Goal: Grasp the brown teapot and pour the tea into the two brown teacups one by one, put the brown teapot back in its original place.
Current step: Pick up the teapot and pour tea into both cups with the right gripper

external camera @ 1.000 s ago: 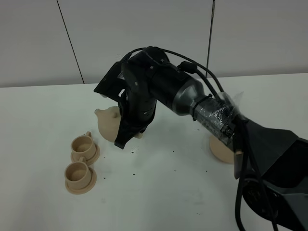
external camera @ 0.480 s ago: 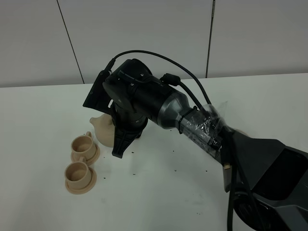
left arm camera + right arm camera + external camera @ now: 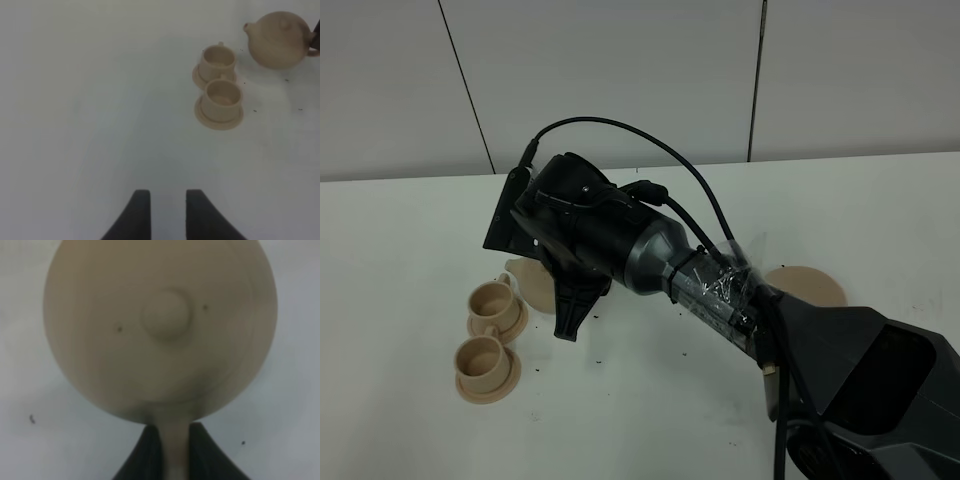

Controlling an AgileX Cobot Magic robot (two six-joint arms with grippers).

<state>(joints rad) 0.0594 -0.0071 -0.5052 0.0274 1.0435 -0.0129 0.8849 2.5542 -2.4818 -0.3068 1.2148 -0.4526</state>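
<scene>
The right gripper [image 3: 175, 440] has carried the teapot [image 3: 528, 280] further left over the last second, away from the disc [image 3: 808, 287], which now lies well behind the arm and largely uncovered. The right fingers are pinched on the teapot's loop handle, with the round body and lid knob straight ahead of them. The pot is close to upright; whether it touches the table [image 3: 410, 240] I cannot tell. The two cups [image 3: 495, 303], each on its saucer, sit just beyond the spout, the farther one nearest to it and the nearer cup [image 3: 483, 362] touching or almost touching its neighbour. The left gripper [image 3: 164, 215] hangs well apart from them, its fingers slightly spread with nothing between; cups and teapot lie ahead of it.
</scene>
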